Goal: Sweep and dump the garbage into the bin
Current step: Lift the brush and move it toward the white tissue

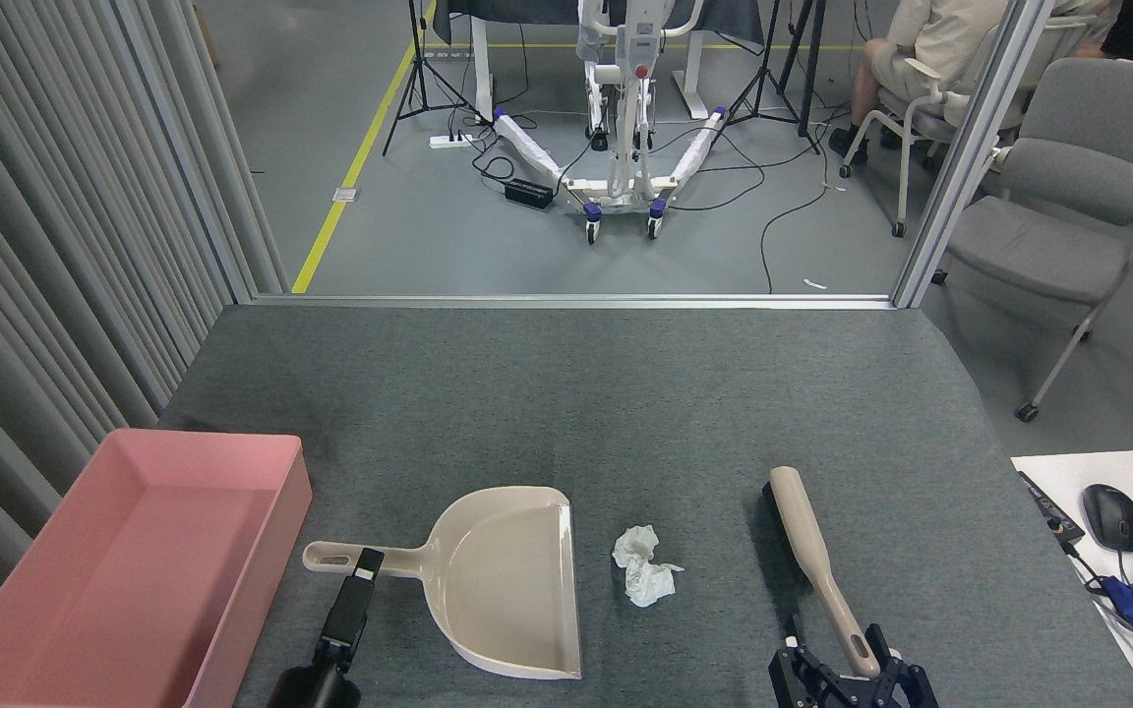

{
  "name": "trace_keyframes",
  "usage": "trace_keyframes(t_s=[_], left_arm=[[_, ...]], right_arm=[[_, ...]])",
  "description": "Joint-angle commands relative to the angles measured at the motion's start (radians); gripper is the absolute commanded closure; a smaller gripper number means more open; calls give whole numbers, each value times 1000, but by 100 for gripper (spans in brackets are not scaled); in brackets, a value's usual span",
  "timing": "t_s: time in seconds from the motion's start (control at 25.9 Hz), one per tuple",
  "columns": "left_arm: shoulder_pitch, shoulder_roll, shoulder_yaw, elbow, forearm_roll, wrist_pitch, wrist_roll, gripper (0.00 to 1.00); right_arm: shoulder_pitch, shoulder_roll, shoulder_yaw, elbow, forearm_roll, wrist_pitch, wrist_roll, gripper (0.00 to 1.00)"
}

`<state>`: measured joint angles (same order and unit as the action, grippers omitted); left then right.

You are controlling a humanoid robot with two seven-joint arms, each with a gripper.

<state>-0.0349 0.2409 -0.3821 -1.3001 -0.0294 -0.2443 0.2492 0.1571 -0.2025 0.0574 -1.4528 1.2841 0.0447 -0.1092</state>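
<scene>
Garbage (643,577) lies on gray carpet between both grippers, beside the dustpan (512,580); left gripper (365,564) meets its handle, right gripper (847,669) straddles the brush (815,568) handle, grips unclear.

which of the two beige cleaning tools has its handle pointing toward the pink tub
The dustpan: its handle runs left toward the pink tub. The brush lies right of the tissue wad, with its handle pointing toward the near table edge.

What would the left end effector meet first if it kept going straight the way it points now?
Most likely the dustpan handle: the left end effector points up the view with its tip right at that handle. Height is unclear from this one view, so it could pass above it instead.
</scene>
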Motion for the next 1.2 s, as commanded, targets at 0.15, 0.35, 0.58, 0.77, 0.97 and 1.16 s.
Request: trace_keyframes(t_s=[0.15, 0.35, 0.58, 0.77, 0.97, 1.16], left_arm=[[-30, -3, 2, 48, -3, 10, 4, 1], [-59, -11, 0, 78, -3, 11, 2, 1], [-91, -12, 0, 130, -1, 11, -4, 1], [-92, -15, -3, 136, -1, 10, -5, 1], [-106, -26, -4, 145, -1, 3, -5, 1], [-119, -34, -4, 180, 0, 0, -5, 1]], right_arm=[[1, -2, -2, 2, 3, 4, -3, 14], [1, -2, -4, 2, 1, 7, -3, 16], [-1, -5, -4, 3, 3, 3, -3, 39], [1, -8, -4, 17, -3, -6, -3, 64], [-1, -9, -5, 32, -14, -39, -1, 91], [-1, -11, -7, 32, -14, -62, -4, 100]])
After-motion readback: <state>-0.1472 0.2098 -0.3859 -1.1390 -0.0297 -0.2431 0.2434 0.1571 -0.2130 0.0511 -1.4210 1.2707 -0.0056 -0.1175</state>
